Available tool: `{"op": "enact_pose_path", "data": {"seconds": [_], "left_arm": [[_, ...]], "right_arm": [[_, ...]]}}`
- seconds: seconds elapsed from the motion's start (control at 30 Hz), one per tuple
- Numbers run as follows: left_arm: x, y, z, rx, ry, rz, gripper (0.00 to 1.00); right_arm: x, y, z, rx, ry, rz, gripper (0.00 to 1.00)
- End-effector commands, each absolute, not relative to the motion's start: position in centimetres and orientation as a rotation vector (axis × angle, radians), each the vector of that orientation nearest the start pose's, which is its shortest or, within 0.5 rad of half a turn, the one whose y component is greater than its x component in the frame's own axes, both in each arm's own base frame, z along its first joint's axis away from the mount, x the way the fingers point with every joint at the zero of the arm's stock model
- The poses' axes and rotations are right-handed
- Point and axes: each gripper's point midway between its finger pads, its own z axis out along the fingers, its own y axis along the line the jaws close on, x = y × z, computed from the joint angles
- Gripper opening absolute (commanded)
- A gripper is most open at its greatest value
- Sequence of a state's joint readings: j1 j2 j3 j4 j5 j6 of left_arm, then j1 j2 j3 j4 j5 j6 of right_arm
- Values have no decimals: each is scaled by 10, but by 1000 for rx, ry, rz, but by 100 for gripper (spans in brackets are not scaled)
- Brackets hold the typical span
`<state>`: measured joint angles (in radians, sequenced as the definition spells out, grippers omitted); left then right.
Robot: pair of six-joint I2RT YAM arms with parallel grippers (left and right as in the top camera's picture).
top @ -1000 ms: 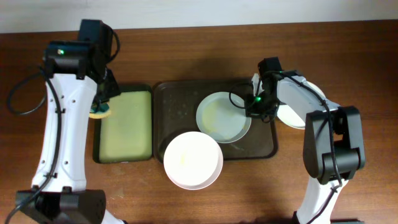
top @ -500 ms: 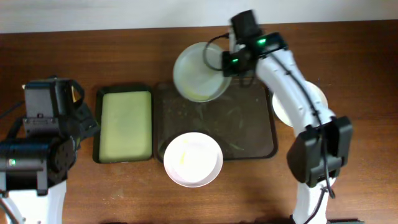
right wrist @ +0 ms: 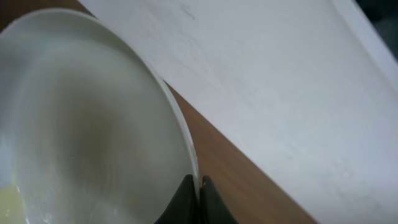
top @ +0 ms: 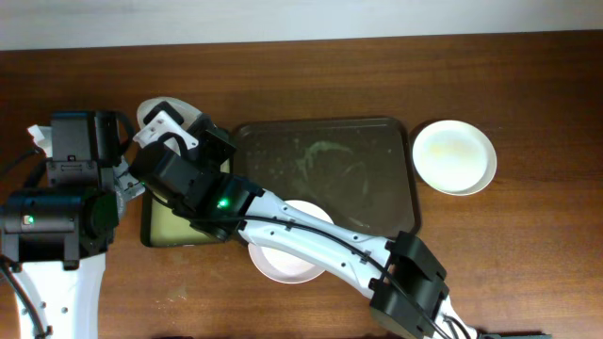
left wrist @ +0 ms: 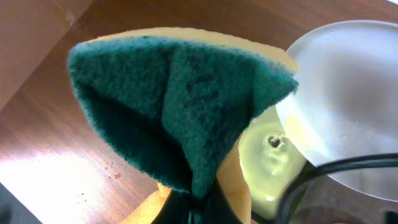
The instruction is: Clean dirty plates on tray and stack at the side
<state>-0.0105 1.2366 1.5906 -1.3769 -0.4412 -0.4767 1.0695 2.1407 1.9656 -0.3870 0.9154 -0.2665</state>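
Note:
My right gripper [right wrist: 199, 186] is shut on the rim of a white plate [right wrist: 81, 124] and holds it tilted in the air. In the overhead view this plate [top: 151, 109] is at the back left, above the far corner of the small tray, with the right gripper [top: 170, 127] on it. My left gripper [left wrist: 198, 208] is shut on a green and yellow sponge [left wrist: 180, 106], close beside the held plate [left wrist: 348, 99]. The dark brown tray [top: 325, 174] holds no plates and shows smears. A second plate [top: 300, 256] lies at its front edge, partly under my right arm. A third plate [top: 455, 155] lies on the table to the tray's right.
A smaller black-rimmed tray with a yellow-green inside [top: 170, 226] sits left of the brown tray, mostly covered by my right arm; it also shows in the left wrist view [left wrist: 267, 168]. My right arm [top: 311, 240] stretches diagonally across the table front. The left arm [top: 66, 202] stands at the left edge.
My right arm has swung the held plate from the back of the brown tray leftward to above the small tray, next to the left gripper. The left arm has barely moved.

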Motion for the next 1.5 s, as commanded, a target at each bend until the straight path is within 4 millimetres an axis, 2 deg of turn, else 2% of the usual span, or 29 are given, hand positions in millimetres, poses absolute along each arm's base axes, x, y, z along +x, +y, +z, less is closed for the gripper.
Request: {"op": "enact_pose_path", "data": {"seconds": [0.0, 0.17, 0.3, 0.37, 0.4, 0.43, 0.47, 0.5, 0.53, 0.57, 0.6, 0.7, 0.73, 0.83, 0.9, 0.93, 1.0, 1.07, 1.1, 1.13, 1.17, 1.2, 1.23, 1.27, 1.3, 1.37, 1.4, 1.43, 1.47], "left_arm": [[262, 77, 312, -760, 2350, 400, 0], [262, 76, 312, -759, 2353, 397, 0], [261, 76, 311, -759, 2359, 399, 0], [261, 75, 311, -758, 2361, 394, 0], [261, 74, 310, -755, 2366, 381, 0], [261, 73, 310, -754, 2368, 377, 0], [261, 73, 310, -754, 2369, 375, 0], [262, 69, 308, -747, 2381, 340, 0], [263, 67, 308, -745, 2385, 331, 0], [263, 67, 308, -744, 2385, 330, 0], [263, 67, 308, -745, 2384, 330, 0], [264, 67, 308, -743, 2382, 324, 0], [265, 67, 308, -743, 2379, 321, 0], [264, 67, 308, -743, 2379, 322, 0], [264, 67, 308, -743, 2380, 323, 0], [264, 67, 307, -744, 2383, 323, 0], [264, 67, 307, -744, 2384, 325, 0], [264, 67, 307, -743, 2384, 325, 0], [264, 67, 307, -743, 2384, 325, 0], [264, 67, 307, -743, 2384, 325, 0], [264, 67, 307, -743, 2385, 325, 0], [263, 67, 306, -743, 2388, 326, 0], [263, 67, 306, -743, 2388, 325, 0], [264, 66, 306, -742, 2390, 320, 0], [264, 64, 305, -740, 2396, 310, 0], [263, 64, 300, -739, 2409, 309, 0], [263, 64, 297, -739, 2419, 314, 0], [263, 64, 293, -739, 2425, 317, 0], [263, 64, 290, -739, 2432, 321, 0]], "right_arm": [[397, 421, 264, -745, 1745, -544, 4], [403, 413, 266, -667, 1765, -532, 4], [415, 395, 239, -589, 1904, -418, 4], [410, 403, 182, -667, 2203, -11, 4], [409, 404, 169, -677, 2332, 256, 4], [406, 402, 175, -737, 2408, 641, 4], [413, 373, 182, -702, 2469, 827, 4], [433, 309, 174, -542, 2597, 811, 4], [445, 260, 167, -441, 2672, 763, 4], [450, 223, 163, -365, 2723, 732, 4], [455, 156, 157, -207, 2799, 688, 4], [438, 29, 148, 130, 2918, 639, 4], [428, -20, 146, 314, 2925, 631, 4], [392, -118, 130, 653, 2965, 442, 4], [371, -150, 112, 846, 2981, 358, 4], [361, -159, 97, 902, 2984, 358, 4], [358, -157, 72, 934, 2987, 370, 4], [362, -149, 68, 899, 2995, 372, 6], [363, -147, 68, 886, 2998, 366, 33], [361, -145, 70, 892, 3007, 377, 45], [357, -142, 79, 904, 3019, 404, 54], [358, -138, 89, 906, 3016, 444, 56], [358, -126, 119, 881, 3021, 518, 57], [354, -112, 147, 816, 3043, 552, 64], [358, -98, 159, 768, 3024, 637, 98], [367, -60, 171, 669, 2992, 860, 95], [361, -44, 171, 623, 3041, 876, 73], [360, -26, 169, 545, 3081, 871, 34], [358, 2, 166, 439, 3136, 878, 17]]}}
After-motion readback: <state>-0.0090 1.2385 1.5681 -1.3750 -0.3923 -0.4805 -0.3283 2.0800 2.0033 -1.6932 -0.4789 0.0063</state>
